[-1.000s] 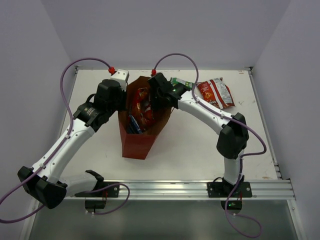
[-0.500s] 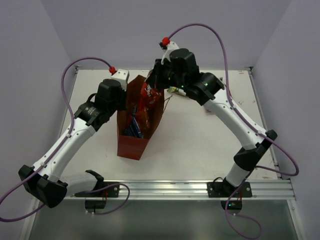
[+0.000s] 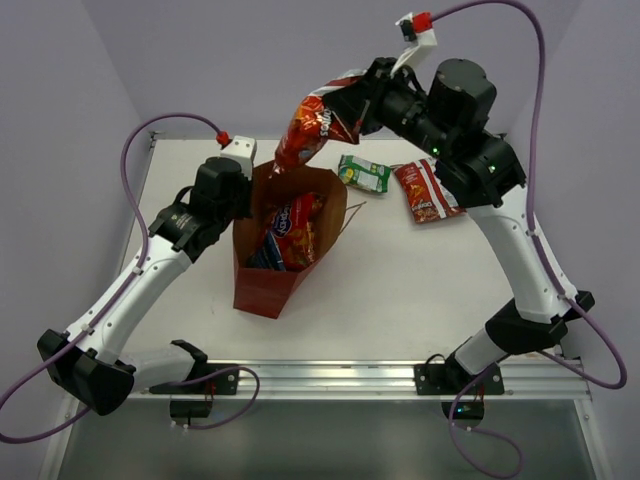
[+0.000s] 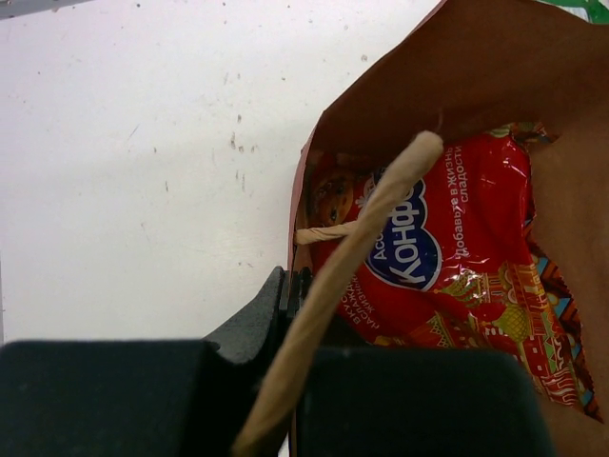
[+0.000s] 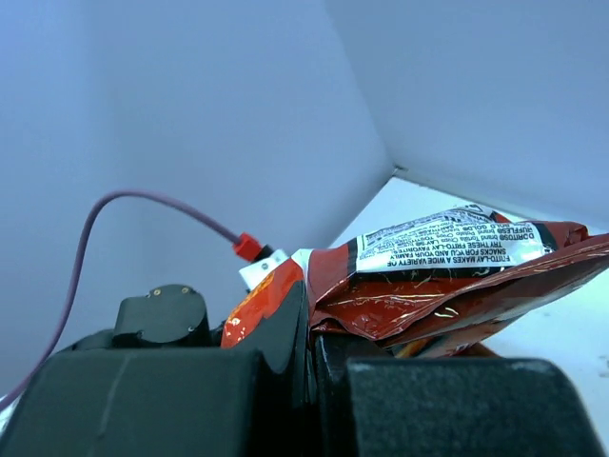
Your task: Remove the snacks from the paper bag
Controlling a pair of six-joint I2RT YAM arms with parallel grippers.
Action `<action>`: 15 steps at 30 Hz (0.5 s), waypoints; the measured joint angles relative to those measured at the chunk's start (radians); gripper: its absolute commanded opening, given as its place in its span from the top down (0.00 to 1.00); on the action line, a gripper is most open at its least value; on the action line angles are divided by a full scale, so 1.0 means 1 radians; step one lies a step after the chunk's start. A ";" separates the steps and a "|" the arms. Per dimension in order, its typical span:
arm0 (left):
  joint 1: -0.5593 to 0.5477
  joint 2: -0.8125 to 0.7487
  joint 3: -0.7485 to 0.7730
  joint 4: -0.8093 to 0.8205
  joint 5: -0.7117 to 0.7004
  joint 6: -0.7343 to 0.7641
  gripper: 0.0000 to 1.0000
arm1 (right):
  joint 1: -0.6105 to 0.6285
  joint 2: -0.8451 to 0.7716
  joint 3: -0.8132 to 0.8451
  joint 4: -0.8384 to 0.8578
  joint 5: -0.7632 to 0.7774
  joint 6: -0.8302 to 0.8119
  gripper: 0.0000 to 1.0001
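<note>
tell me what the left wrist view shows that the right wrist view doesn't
Only the left wrist view: the tan inside of the paper bag, the red cookie bag lying in it, a twisted paper handle crossing the frame, and the left gripper pinching the bag's rim. Only the right wrist view: the red chip bag clamped in the right gripper with bare walls behind it, plus a purple cable ending in a red plug. Both: black gripper fingers shut on something, and some white table.
</note>
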 measured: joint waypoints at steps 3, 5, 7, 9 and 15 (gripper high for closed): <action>0.000 0.000 0.000 0.000 -0.011 0.000 1.00 | -0.053 -0.045 -0.014 0.005 0.033 -0.005 1.00; 0.000 0.000 0.000 0.000 -0.018 0.000 1.00 | -0.092 -0.107 -0.076 0.018 0.063 -0.004 1.00; 0.000 0.000 -0.001 0.000 -0.025 0.001 1.00 | -0.148 -0.185 -0.174 0.033 0.099 0.002 1.00; 0.000 0.000 -0.001 0.000 -0.032 0.002 1.00 | -0.213 -0.258 -0.277 0.030 0.134 0.010 1.00; 0.003 0.012 -0.001 0.003 -0.068 0.023 1.00 | -0.393 -0.403 -0.606 0.010 0.199 0.024 1.00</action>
